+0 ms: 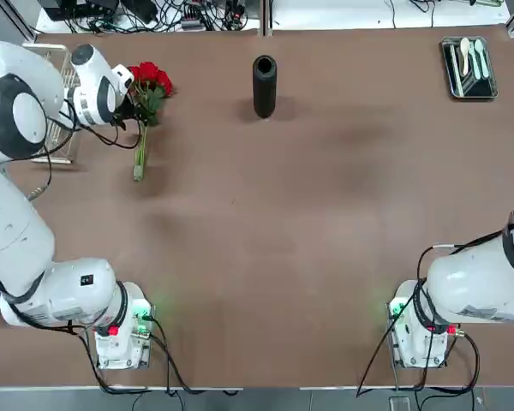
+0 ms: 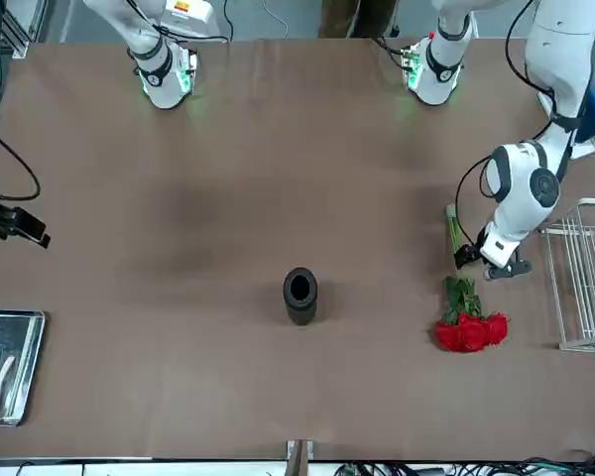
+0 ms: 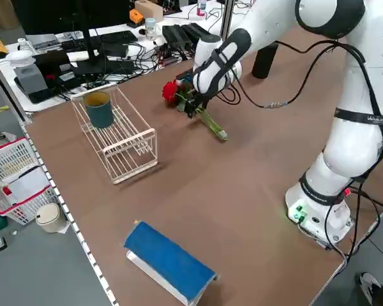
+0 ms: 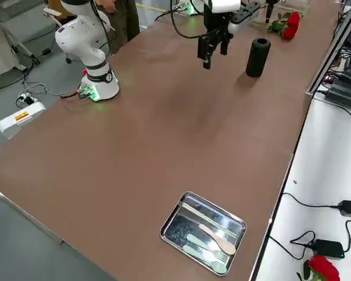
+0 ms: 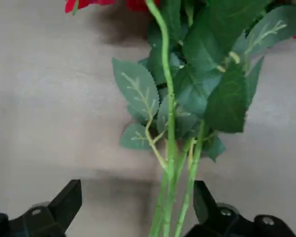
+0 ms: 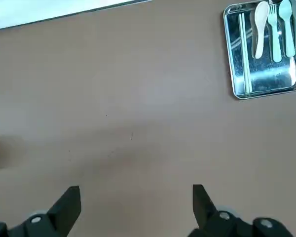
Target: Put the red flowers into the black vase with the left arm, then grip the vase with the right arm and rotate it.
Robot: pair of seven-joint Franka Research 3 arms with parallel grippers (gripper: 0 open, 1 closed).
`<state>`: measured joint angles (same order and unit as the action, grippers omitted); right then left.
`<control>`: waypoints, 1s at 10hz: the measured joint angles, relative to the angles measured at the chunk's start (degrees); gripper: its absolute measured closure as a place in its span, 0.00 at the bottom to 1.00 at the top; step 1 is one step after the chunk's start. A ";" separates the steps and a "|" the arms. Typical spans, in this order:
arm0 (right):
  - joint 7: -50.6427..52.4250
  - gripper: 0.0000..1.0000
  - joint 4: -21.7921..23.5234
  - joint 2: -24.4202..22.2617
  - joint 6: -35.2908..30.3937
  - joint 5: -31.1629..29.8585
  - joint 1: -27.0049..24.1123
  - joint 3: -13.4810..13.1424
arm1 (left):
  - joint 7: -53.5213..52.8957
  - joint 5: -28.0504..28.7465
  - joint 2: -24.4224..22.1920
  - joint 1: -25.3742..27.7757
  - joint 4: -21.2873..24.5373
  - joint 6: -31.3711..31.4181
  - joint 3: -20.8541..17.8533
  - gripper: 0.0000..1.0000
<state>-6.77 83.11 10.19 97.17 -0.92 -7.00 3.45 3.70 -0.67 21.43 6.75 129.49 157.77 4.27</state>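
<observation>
My left tool [image 5: 138, 210] hangs low over the brown bench [image 1: 308, 240] with its fingers spread wide, straddling the thin green stems of the small bunch of red roses with green leaves [image 1: 147, 96], just below the foliage. Nothing is pinched yet. The stems run closer to one finger than the other, so I judge that closing could nudge them sideways or catch only some of them, leaving the bunch dangling crooked. Grabbing leaves along with the stems could let them slip once lifted. The stems look longer than the slim matte black cylinder vase [image 1: 265, 86] is tall, so a tilted hold could miss the narrow round mouth or knock the vase over.

The roses lie flat near the far left of the bench, blooms pointing away from my bases, stem ends toward them. The vase stands upright near the far edge, well apart from the bunch, beside nothing.

My right tool [image 6: 137, 210] is also spread wide and empty, hovering over bare bench, with a shiny metal tray of pale cutlery [image 6: 264, 49] farther off.
</observation>
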 joint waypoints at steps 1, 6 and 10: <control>0.00 0.00 0.00 0.00 -0.03 0.00 0.00 0.00 | 0.00 0.00 0.27 0.00 0.02 0.79 0.04 0.00; 0.01 0.00 0.00 0.00 -0.06 0.00 -0.06 -0.05 | 0.03 0.00 5.12 -0.15 -0.19 6.02 0.11 0.10; 0.01 0.00 0.00 0.00 -0.06 0.00 -0.11 -0.08 | 0.03 0.00 4.89 -0.14 -0.70 6.03 0.00 0.44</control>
<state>-6.76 83.11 10.19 97.11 -0.92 -7.11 3.37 3.73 -0.67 26.33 6.61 128.79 163.79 4.26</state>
